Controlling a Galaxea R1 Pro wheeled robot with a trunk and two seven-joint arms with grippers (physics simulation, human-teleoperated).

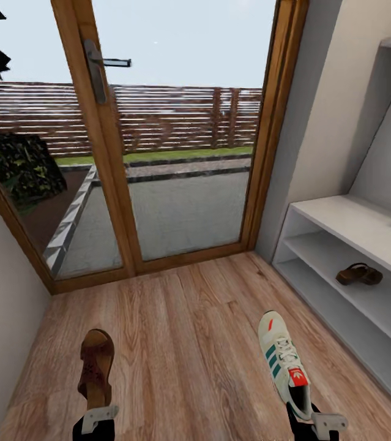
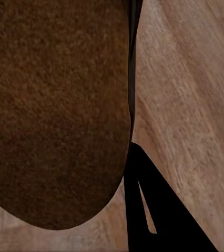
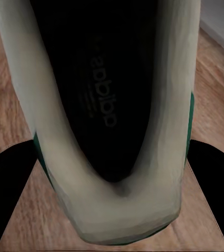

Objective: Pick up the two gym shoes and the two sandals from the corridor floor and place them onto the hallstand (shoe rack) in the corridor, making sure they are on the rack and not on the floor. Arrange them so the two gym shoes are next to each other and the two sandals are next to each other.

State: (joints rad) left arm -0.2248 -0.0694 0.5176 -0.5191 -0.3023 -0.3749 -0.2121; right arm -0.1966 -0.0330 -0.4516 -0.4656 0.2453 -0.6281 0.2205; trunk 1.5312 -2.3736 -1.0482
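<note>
1. Your right tool (image 1: 310, 422) is clamped on a gym shoe (image 1: 284, 358) by its heel; the long toe sticks out toward the glass door and could twist loose.
2. Your left tool (image 1: 97, 419) is clamped on a sandal (image 1: 96, 365) by one end; that thin grip may slip.
3. The other sandal (image 1: 358, 274) already lies on the rack's middle shelf, so set its mate beside it.
4. The rack stands right of the glass door (image 1: 158, 135), over the plank floor (image 1: 189, 343).
</note>
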